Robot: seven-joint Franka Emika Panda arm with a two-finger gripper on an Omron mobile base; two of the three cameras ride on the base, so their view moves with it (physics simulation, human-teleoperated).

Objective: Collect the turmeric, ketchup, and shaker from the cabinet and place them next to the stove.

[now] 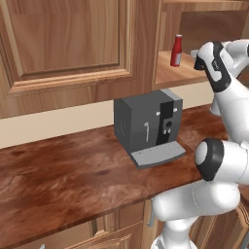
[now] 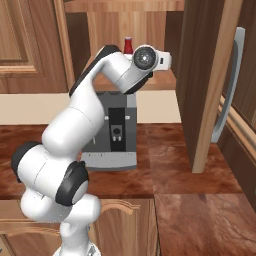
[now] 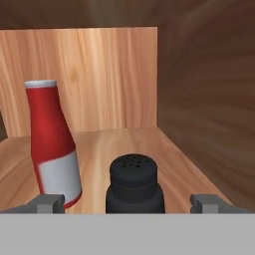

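Shaker [image 3: 134,185] stands upright on the shelf [image 3: 164,149] inside the cabinet [image 1: 68,48], dead ahead of the tool [image 3: 130,203] and between its two finger tips [image 3: 50,203], which stand wide apart with nothing held. Its long axis runs vertical, squarely across the line of the tool's spread, so a straight push forward along the shelf looks like all the next move needs before closing. Beside the shaker, a little further back and on the hand view's left, the ketchup [image 3: 52,144] stands close; the finger tip on that side sits just before its base, and it could be nudged if the tool drifts that way. On the shaker's other side the shelf is bare up to the cabinet's side wall. No turmeric can be made out. In the base views the arm reaches up into the open cabinet above a wooden bench [image 1: 58,180], where a grey coffee machine [image 1: 146,127] stands below the shelf.
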